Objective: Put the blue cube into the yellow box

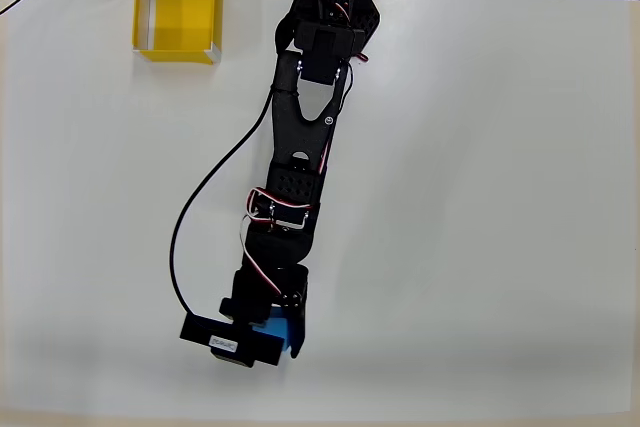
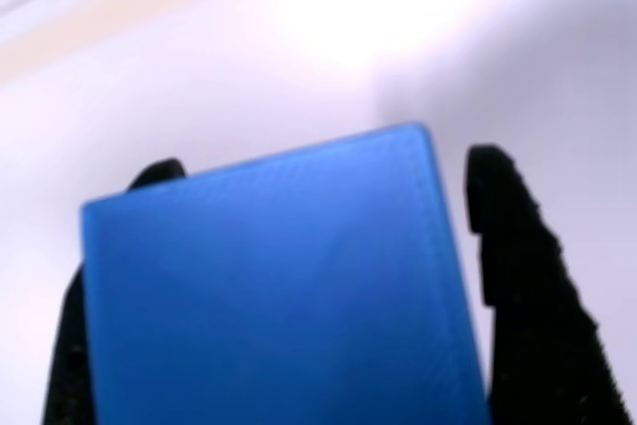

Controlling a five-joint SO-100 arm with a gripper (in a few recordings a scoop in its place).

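Note:
The blue cube (image 1: 276, 333) is held above the white table near its front edge, mostly covered by my black gripper (image 1: 272, 329) and its camera mount. In the wrist view the blue cube (image 2: 279, 296) is very close and sits between my two black fingers, slightly turned. The left finger (image 2: 70, 345) is against its left side. The right finger (image 2: 528, 296) meets its right side lower down, with a thin sliver of table showing near the tip. The yellow box (image 1: 177, 17) stands open and empty at the table's far left corner, well away from the arm.
The black arm (image 1: 305, 137) stretches from its base at the top centre down across the table. Its black cable (image 1: 205, 197) loops out to the left of it. The white table (image 1: 480, 197) spreads wide to the right and left of the arm.

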